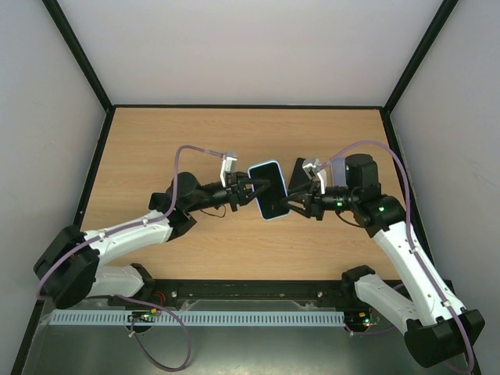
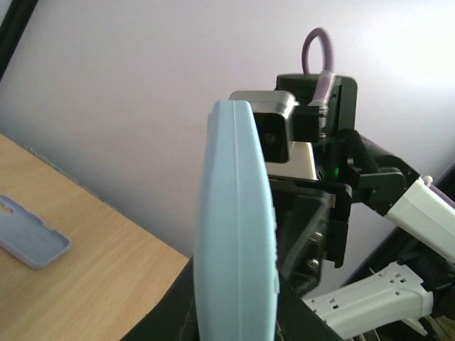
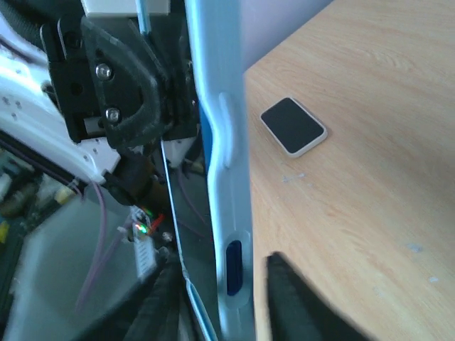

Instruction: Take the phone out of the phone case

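Top external view shows the phone (image 1: pixel 269 194), dark glass facing up, seated in its pale blue phone case (image 1: pixel 264 165) and held in the air above the middle of the table (image 1: pixel 156 148), well away from every edge. The left gripper (image 1: pixel 248 190) is clenched on the case's left side. The right gripper (image 1: pixel 297 205) straddles the near right corner, but the right wrist view shows a thin gap between one finger (image 3: pixel 284 298) and the case, and it is opening, not gripping. The case looks matte and rubbery, with a rounded rim, a moulded button ridge (image 3: pixel 226 131) and an oval slot (image 3: pixel 233 257); it will likely flex and peel. The phone should be light, rigid, slick-faced and breakable if dropped. The best hold is probably a pinch on the case lip at a corner, with the other side braced across the flat faces. A lilac case (image 2: pixel 32 241) lies flat on the wood grain toward the far right corner
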Motion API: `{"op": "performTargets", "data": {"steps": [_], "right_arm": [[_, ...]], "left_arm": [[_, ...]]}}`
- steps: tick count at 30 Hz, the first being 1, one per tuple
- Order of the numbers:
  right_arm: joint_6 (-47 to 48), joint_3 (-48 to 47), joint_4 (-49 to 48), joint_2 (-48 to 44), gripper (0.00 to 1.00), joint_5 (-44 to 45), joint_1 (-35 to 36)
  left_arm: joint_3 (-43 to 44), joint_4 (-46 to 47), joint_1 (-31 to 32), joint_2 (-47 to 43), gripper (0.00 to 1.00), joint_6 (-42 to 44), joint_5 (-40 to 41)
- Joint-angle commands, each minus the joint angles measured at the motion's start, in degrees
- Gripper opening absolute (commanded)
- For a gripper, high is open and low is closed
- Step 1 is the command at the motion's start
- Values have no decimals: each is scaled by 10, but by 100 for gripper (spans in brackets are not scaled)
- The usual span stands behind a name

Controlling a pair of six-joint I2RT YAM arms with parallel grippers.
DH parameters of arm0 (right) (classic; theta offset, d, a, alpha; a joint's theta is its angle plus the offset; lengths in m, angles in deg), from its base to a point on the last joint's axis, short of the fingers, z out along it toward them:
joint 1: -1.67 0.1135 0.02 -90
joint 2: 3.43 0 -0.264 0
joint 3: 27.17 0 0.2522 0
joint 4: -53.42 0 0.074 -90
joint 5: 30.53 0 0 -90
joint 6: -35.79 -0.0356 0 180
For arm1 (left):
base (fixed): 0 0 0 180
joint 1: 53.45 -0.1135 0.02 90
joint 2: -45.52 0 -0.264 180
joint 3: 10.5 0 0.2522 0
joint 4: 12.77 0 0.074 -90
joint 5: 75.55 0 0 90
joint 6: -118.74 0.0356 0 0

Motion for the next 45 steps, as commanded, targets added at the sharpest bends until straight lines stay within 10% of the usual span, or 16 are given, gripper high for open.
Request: {"op": "performTargets", "data": {"steps": [1, 4, 11, 18, 45], "right_arm": [[140, -54, 90, -1, 47, 8, 1], [348, -97, 252, 5, 66, 0, 1], [454, -102, 323, 12, 59, 4, 3], [457, -118, 328, -9, 42, -23, 14], [440, -75, 273, -40, 24, -97, 20]], "left_arm": [[60, -108, 5, -44, 7, 49, -26], [115, -244, 4, -70, 3, 104, -28], [221, -442, 3, -73, 3, 158, -53], [251, -454, 3, -63, 3, 146, -125], [279, -389, 41, -20, 3, 66, -191]]}}
